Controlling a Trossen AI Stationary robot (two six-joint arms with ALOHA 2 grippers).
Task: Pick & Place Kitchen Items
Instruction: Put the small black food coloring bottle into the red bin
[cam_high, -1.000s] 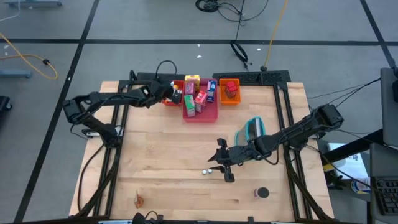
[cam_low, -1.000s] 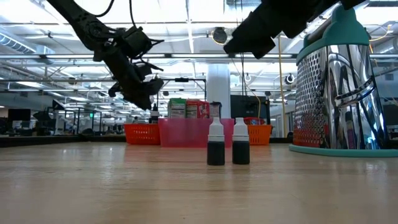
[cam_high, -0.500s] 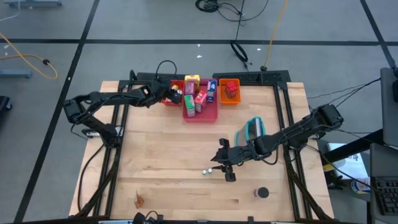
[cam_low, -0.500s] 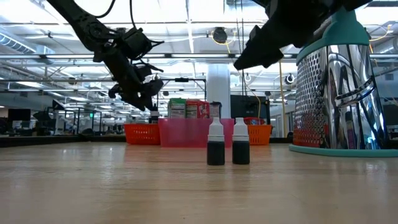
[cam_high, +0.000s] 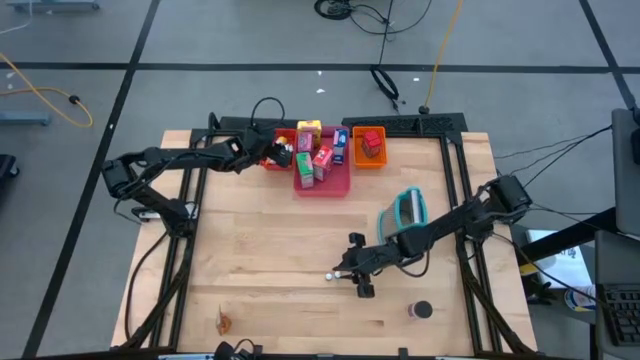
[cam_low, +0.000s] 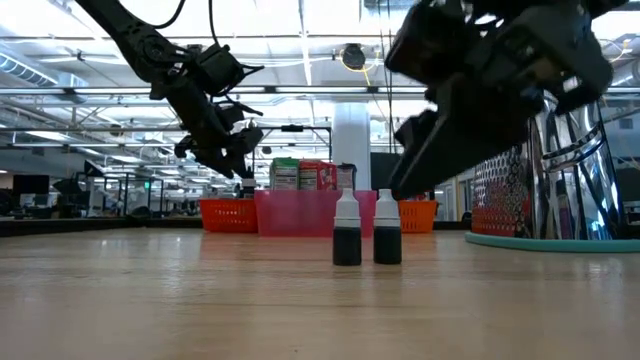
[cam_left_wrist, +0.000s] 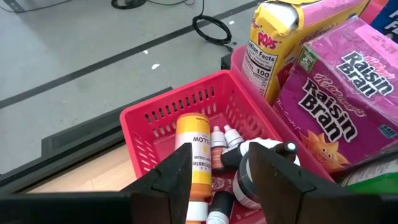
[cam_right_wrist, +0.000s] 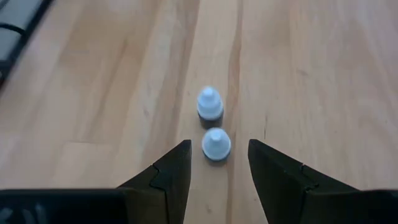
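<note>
The right gripper (cam_right_wrist: 214, 165) hung above two tiny bottles (cam_right_wrist: 212, 129) standing side by side on the table (cam_high: 260, 260), fingers parted and empty. I reckoned it should centre on the nearer bottle and drop straight, so as not to topple its neighbour. Both were dark with white caps. The left gripper (cam_left_wrist: 214, 180), open and holding nothing, hovered over the red basket (cam_left_wrist: 155, 118).

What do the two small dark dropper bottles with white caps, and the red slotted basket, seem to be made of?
The two small dark dropper bottles with white caps: probably plastic, with matte moulded white caps; the dark bodies could be tinted or filled. The red slotted basket: moulded plastic, going by its uniform colour, slight sheen and regular slots.
</note>
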